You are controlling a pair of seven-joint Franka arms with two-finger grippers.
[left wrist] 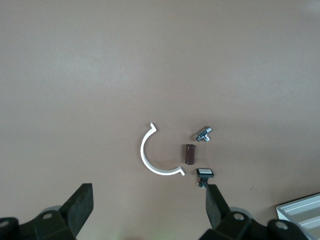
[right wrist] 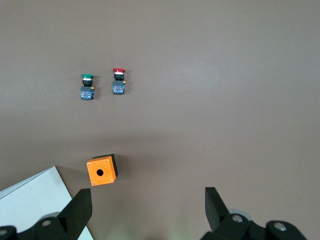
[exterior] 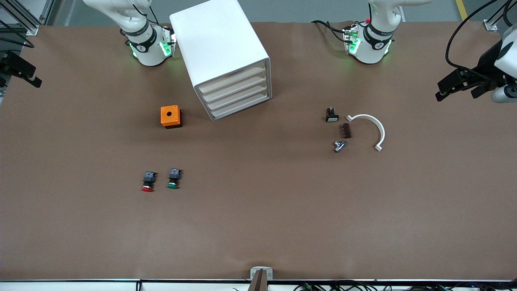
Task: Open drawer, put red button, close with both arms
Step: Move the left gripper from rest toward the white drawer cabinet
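Observation:
The white cabinet (exterior: 220, 44) stands between the arms' bases with all its drawers pushed in. The drawer (exterior: 235, 83) is second from the top. The red button (exterior: 148, 181) lies on the table toward the right arm's end, nearer the front camera than the cabinet, and it also shows in the right wrist view (right wrist: 118, 81). My right gripper (right wrist: 148, 194) hangs open and empty, high over the table by the orange box. My left gripper (left wrist: 149, 192) is also open and empty, high over the left arm's end (exterior: 458, 89).
A green-capped button (exterior: 173, 179) lies beside the red one. An orange box with a hole (exterior: 170, 116) sits next to the cabinet. Toward the left arm's end lie a white arc (exterior: 369, 129), a brown piece (exterior: 346, 130), a metal part (exterior: 338, 146) and a small black switch (exterior: 331, 115).

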